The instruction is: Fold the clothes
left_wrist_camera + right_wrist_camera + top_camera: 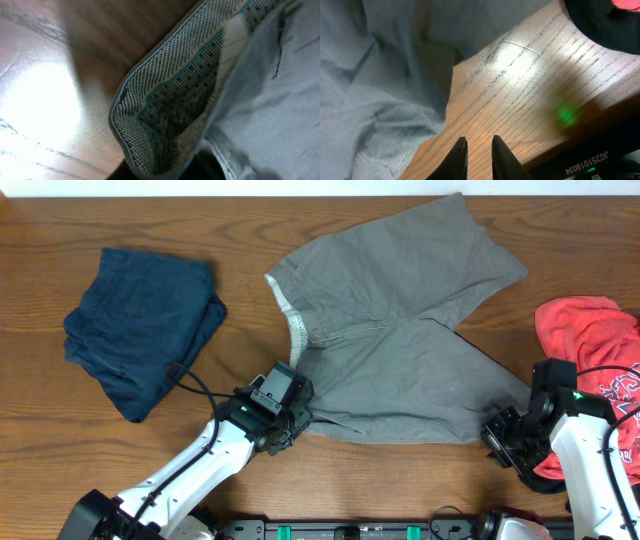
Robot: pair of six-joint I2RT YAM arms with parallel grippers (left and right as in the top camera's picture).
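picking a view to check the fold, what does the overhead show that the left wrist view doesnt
Only the overhead shows the whole layout: the grey cotton shorts spread flat, the crumpled dark navy garment to their left, the red printed T-shirt at the right edge, and both arms. Only the left wrist view shows the pale dotted inner waistband with its teal line close up. Both show the shorts' waist corner held in the left gripper.

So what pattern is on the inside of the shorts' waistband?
Pale with dark dots and a teal stripe on the inner waistband, clearest in the left wrist view.
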